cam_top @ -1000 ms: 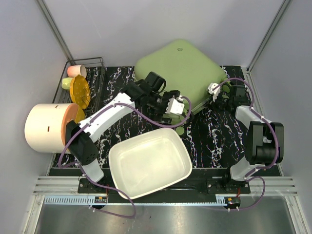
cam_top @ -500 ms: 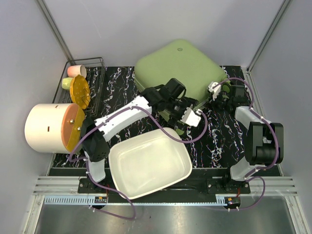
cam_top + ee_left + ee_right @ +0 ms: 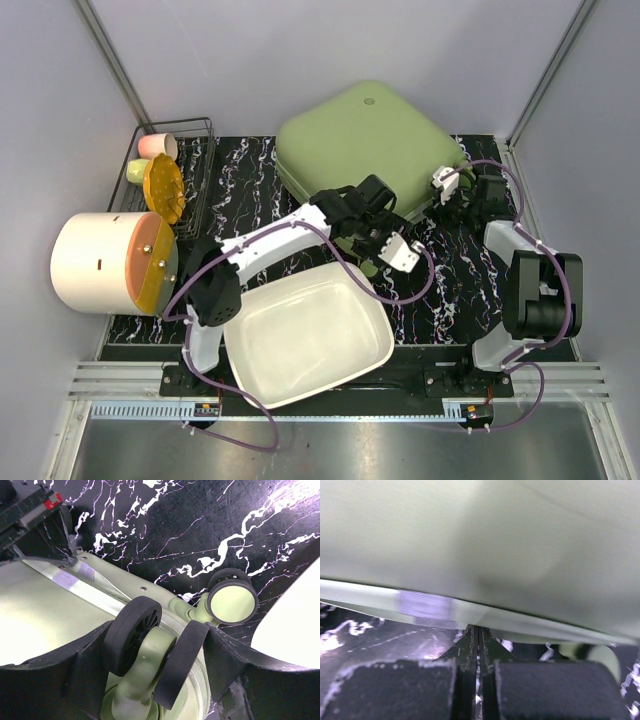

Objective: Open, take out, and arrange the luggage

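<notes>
The olive-green luggage [image 3: 365,140] lies flat and zipped at the back of the table. My left gripper [image 3: 378,258] is at its near corner. In the left wrist view the black twin wheel [image 3: 132,632] sits between the fingers of my left gripper [image 3: 157,645], and both pads touch its outer faces. A second wheel [image 3: 232,596] lies just beyond. My right gripper [image 3: 440,190] is at the luggage's right edge. In the right wrist view its jaws [image 3: 479,630] are pressed together under the pale seam of the luggage [image 3: 495,530]. Whether anything is pinched there is hidden.
A white plastic bin [image 3: 300,282] stands in front of the luggage, close to the left gripper. At the left are a wire rack [image 3: 195,150] with cups [image 3: 158,146], an orange plate [image 3: 163,187] and a large cream cylinder [image 3: 95,262].
My left arm swung right and forward to the luggage's near corner, and its jaws narrowed onto the twin wheel. The right gripper stayed closed at the luggage's right edge.
</notes>
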`<action>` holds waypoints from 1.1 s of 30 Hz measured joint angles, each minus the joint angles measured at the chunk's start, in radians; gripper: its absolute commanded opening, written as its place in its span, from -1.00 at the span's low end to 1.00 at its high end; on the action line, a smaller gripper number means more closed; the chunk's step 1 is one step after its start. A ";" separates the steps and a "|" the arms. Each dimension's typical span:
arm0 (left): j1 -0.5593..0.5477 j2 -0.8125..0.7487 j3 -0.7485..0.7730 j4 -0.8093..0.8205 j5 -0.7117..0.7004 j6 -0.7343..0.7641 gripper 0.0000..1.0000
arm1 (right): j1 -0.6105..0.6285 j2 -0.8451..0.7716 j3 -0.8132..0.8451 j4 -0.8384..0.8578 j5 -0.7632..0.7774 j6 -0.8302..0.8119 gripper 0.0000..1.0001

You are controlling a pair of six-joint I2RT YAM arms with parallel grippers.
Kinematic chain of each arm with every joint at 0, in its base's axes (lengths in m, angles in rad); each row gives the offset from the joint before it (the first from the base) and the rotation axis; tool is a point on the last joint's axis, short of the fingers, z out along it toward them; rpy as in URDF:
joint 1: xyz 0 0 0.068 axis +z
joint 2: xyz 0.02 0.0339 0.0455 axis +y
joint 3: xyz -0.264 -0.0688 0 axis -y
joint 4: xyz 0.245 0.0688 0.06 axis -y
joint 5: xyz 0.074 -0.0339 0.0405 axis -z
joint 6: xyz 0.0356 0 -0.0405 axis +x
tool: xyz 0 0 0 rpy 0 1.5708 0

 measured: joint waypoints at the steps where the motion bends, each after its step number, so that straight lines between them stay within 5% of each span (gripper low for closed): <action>1: 0.000 -0.013 -0.022 0.018 -0.002 0.004 -0.59 | -0.010 0.000 -0.001 0.009 0.004 0.000 -1.00; 4: 0.000 -0.074 -0.119 0.087 -0.008 0.026 -0.99 | -0.062 0.000 -0.011 0.075 0.035 0.002 -1.00; 9: 0.018 -0.185 -0.269 0.149 -0.005 0.055 -1.00 | -0.132 0.010 -0.087 0.270 0.055 -0.015 -1.00; 19: 0.089 -0.262 -0.363 0.170 0.062 0.112 -1.00 | -0.229 0.154 -0.120 0.670 -0.143 0.090 -1.00; 33: 0.161 -0.291 -0.386 0.106 0.101 0.173 -1.00 | -0.272 0.356 0.097 0.737 -0.344 0.297 -1.00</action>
